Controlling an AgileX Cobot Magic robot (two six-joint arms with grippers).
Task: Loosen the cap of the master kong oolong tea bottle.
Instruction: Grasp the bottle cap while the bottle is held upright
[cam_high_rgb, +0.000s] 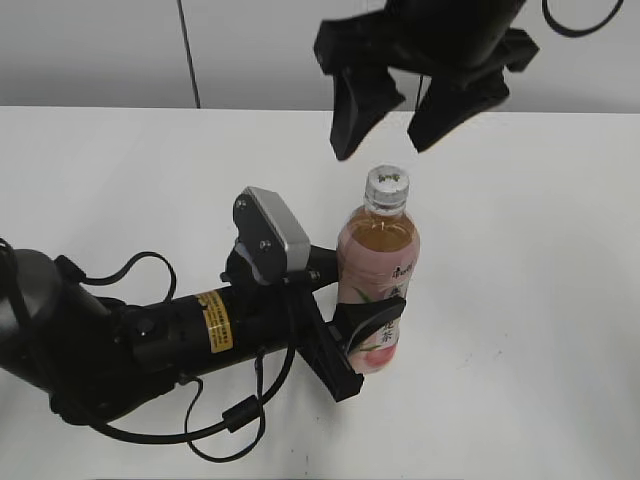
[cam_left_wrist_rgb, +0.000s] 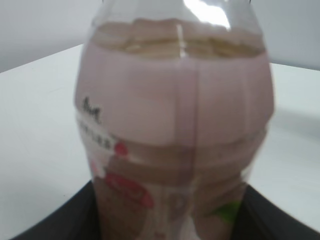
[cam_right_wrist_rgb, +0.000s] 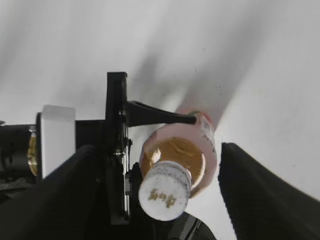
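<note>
Exterior view: the master kong oolong tea bottle is standing upright on the white counter, a little right of centre. My left tool is reaching in from the lower left and is clamping the lower body of the bottle, at the pink label; one black finger is wrapping across the front of the label, the other is lying behind and is mostly hidden. The silver-grey camera block on that wrist is sitting just left of the bottle's shoulder.

My right tool is hanging above the bottle with its jaws spread wide. Both fingertips are standing higher than the cap and apart from it; nothing is between them. The cap is sitting on the neck, white with small dark marks on top.

Left wrist view: the bottle is filling almost the whole frame, blurred from closeness. Amber tea is showing above the pink label, and the dark fingers are pressing in at both lower corners.

Right wrist view: I am looking straight down on the cap, which is lying between my two wide-set right fingers without touching either. The left tool's finger is running along the bottle's side. The bottle's shadow is falling across the counter toward the upper right.
</note>
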